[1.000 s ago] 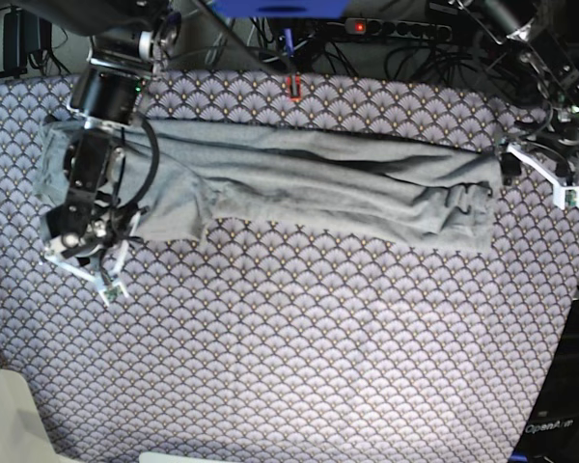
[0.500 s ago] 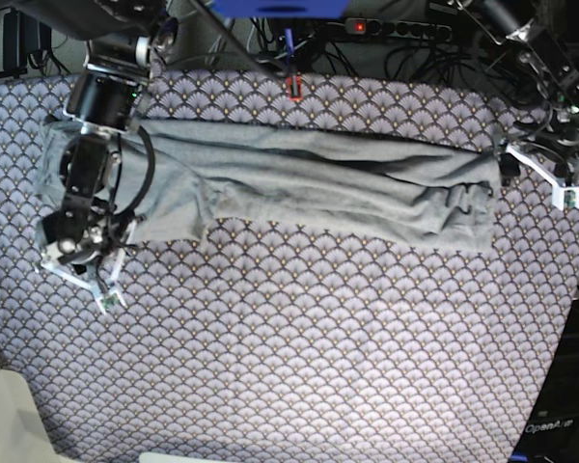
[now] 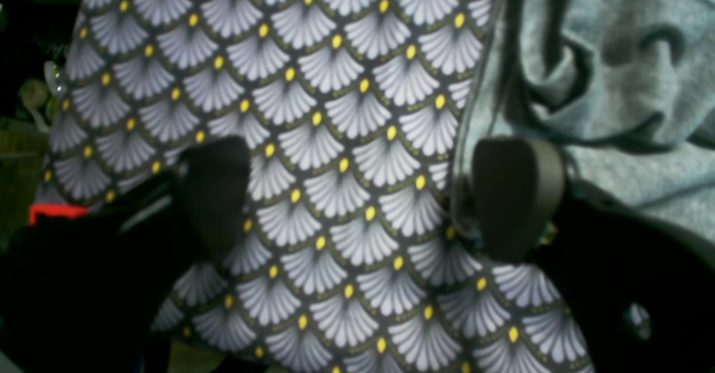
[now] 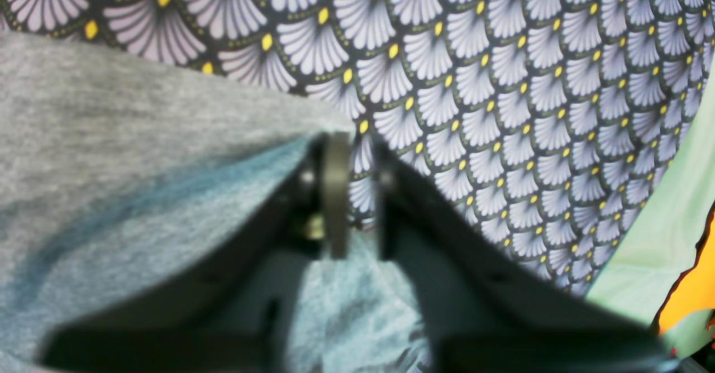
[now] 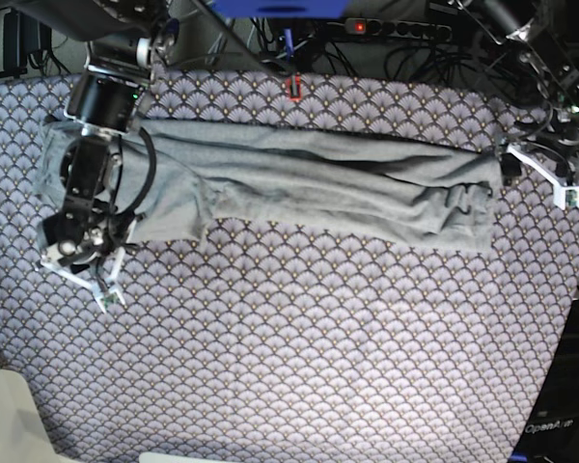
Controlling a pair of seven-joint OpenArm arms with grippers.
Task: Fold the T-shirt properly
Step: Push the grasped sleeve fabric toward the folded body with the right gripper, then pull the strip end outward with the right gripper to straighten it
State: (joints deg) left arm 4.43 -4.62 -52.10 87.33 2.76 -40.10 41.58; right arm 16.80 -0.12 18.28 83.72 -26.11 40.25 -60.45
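Note:
The T-shirt (image 5: 318,183), plain heather grey, lies as a long folded band across the back of the table, bunched at its right end. My right gripper (image 5: 80,278) hangs over the shirt's front left corner. In the right wrist view the gripper (image 4: 360,194) has its jaws almost together, with table cloth and, lower down, T-shirt in the slit, and the T-shirt (image 4: 139,166) edge runs up to the left finger. My left gripper (image 5: 550,178) stands just off the shirt's right end. In the left wrist view it is open (image 3: 366,194), with one pad (image 3: 516,194) at the T-shirt (image 3: 614,82) edge.
The purple-grey scallop-patterned table cloth (image 5: 299,347) covers the whole table. A small red clip (image 5: 294,89) sits at the back edge, with cables and a power strip (image 5: 396,29) behind it. Something green and orange (image 4: 670,222) lies past the table's edge in the right wrist view.
My right gripper has moved slightly toward the front left, off the shirt's corner, and then held still. The shirt and the left arm have not visibly moved.

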